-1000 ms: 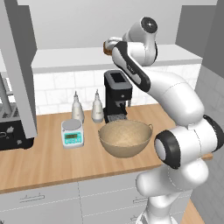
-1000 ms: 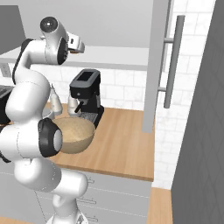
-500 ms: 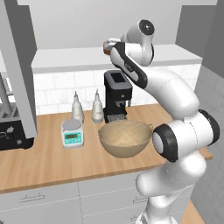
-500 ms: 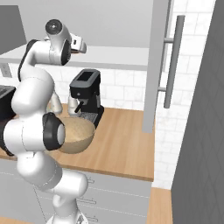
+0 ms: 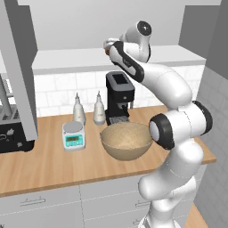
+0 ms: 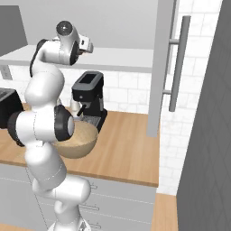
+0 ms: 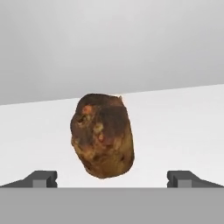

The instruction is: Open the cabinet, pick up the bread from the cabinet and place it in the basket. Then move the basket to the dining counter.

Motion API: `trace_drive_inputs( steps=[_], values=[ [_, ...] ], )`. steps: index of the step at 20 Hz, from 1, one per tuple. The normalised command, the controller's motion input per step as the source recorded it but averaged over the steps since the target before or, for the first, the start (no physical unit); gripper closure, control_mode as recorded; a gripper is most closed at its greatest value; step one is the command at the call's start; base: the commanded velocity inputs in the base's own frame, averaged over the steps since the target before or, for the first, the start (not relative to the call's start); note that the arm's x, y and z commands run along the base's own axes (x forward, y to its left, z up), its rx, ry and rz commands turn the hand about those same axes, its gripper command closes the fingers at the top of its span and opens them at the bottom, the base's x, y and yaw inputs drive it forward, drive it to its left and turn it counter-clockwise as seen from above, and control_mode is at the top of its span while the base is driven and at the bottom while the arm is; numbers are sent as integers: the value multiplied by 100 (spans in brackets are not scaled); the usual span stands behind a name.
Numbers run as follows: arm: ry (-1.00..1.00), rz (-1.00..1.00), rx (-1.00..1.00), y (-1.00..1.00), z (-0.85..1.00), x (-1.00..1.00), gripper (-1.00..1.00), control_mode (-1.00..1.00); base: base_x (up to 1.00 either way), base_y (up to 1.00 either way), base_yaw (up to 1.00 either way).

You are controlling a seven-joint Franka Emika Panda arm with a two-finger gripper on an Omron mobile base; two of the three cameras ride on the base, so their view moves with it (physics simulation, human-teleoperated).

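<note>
Over the last second the arm has reached further forward into the open cabinet, carrying the gripper toward the bread on the pale shelf. Both jaws stand fully apart and hold nothing; the bread lies straight ahead of the hand, centred between the two fingertips and just beyond them, its long axis running upright in the hand view, across the line between the tips. A short straight advance should bring it between the jaws; the basket waits on the worktop well below the hand.
</note>
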Motion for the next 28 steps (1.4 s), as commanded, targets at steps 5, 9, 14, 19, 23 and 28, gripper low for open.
trace_drive_inputs(
  steps=[5, 9, 14, 19, 23, 28],
  values=[
    [0, 2, 0, 20, -5, 38, -100, -100, 0, 0, 0],
    [0, 3, 0, 7, -12, 43, -100, -100, 0, 0, 0],
    [0, 3, 0, 0, -4, 24, -100, -100, 0, 0, 0],
    [0, 3, 0, 0, -5, 5, -100, -100, 0, 0, 0],
    [0, 1, 0, 0, -32, 0, 100, -100, 0, 0, 0],
    [-10, 2, 0, 0, -35, -1, 100, -100, 0, 0, 0]
  ],
)
